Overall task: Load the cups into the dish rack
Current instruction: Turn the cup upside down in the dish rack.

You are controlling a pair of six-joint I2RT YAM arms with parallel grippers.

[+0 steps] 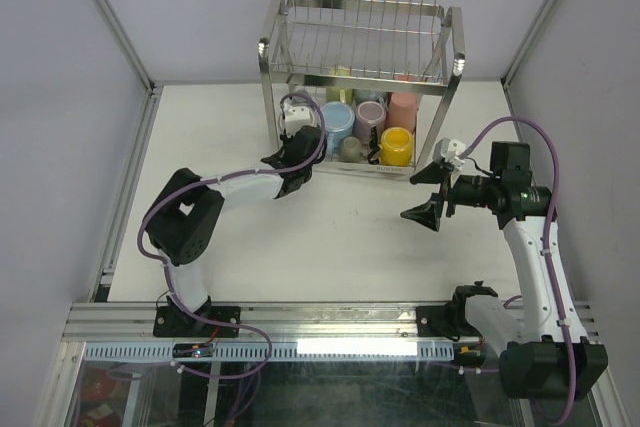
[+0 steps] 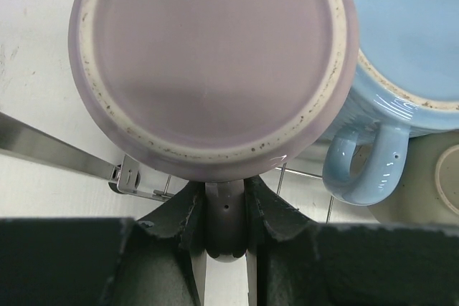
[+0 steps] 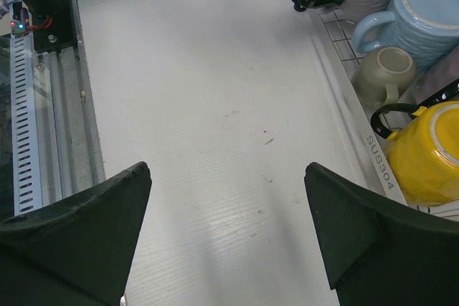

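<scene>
The dish rack [image 1: 275,67] stands at the back of the table, with several cups on its lower tier: light blue [image 1: 338,125], pink [image 1: 402,110], yellow [image 1: 396,145] and a small grey-beige one [image 1: 351,148]. My left gripper [image 1: 297,155] reaches into the tier's left end. There it is shut on the handle [image 2: 226,213] of a mauve cup [image 2: 214,62], which lies with its base toward the camera beside the light blue cup [image 2: 409,48]. My right gripper [image 3: 226,206] hangs open and empty over bare table, just right of the rack's front.
The rack's front base rail [image 3: 362,141] runs along the right of the right wrist view, with the yellow cup [image 3: 427,152] and the beige cup [image 3: 384,73] behind it. A wire rail [image 2: 57,152] crosses under the mauve cup. White walls enclose the table.
</scene>
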